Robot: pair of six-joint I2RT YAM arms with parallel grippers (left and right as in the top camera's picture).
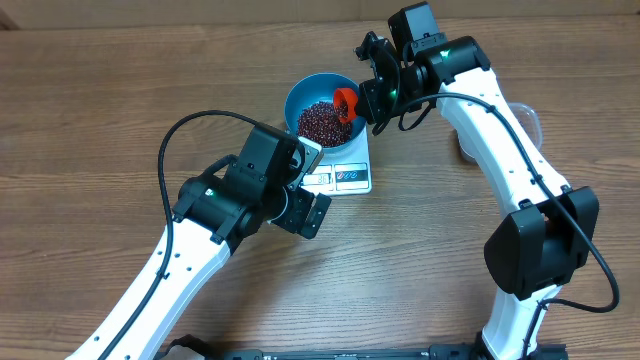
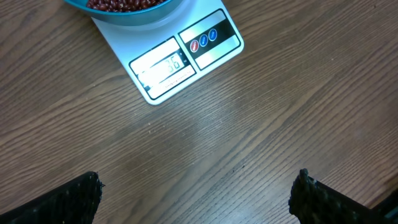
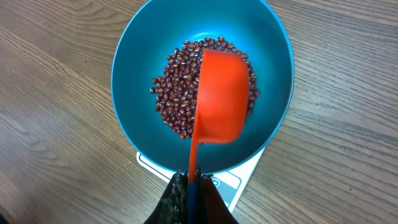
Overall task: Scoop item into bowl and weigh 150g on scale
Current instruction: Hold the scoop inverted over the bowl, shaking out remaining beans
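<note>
Right gripper [image 3: 189, 186]: jaws clamped on the thin handle of an orange-red scoop [image 3: 217, 99], whose head hangs above the scale, inside the bowl and over the beans [image 3: 174, 99]. The beans lie heaped in the blue bowl [image 3: 134, 74], which stands on the scale [image 2: 186, 53] and covers most of its platform. The display window and button panel lie exposed along the scale's edge facing the left gripper [image 2: 199, 193]. That gripper, jaws spread wide and holding nothing, hovers over the bare wooden table [image 2: 280, 124] just beside the scale's display edge. The display digits are not fully legible.
</note>
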